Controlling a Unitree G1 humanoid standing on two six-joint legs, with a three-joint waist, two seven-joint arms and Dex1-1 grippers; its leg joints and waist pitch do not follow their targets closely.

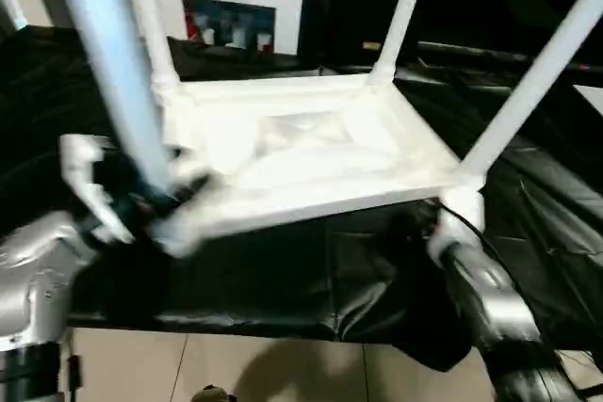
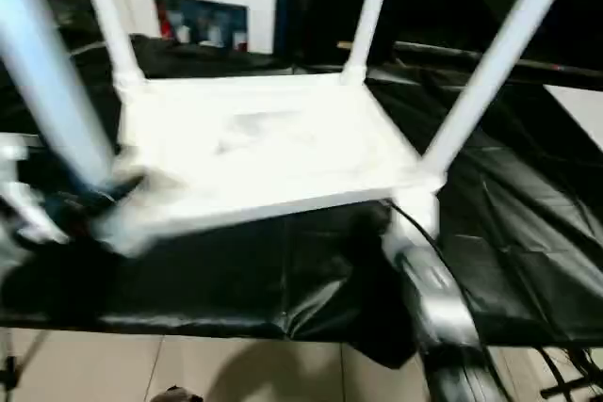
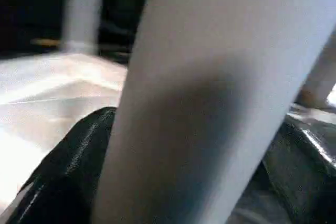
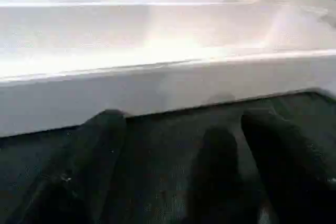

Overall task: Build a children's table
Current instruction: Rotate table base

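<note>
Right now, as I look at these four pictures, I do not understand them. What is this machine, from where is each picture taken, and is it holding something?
This is a humanoid robot with two arms. The two wide pictures come from cameras in its head, looking down over its silver forearms. The two close pictures come from cameras on its wrists.

On the black-draped work table lies a white children's table, upside down, with four legs pointing up.

The left gripper has its black fingers on either side of the nearest leg; in the left wrist picture this leg stands between them. It seems to grip it, though blur hides the contact.

The right gripper is open, holds nothing, and points at the table's edge near another corner.
</note>
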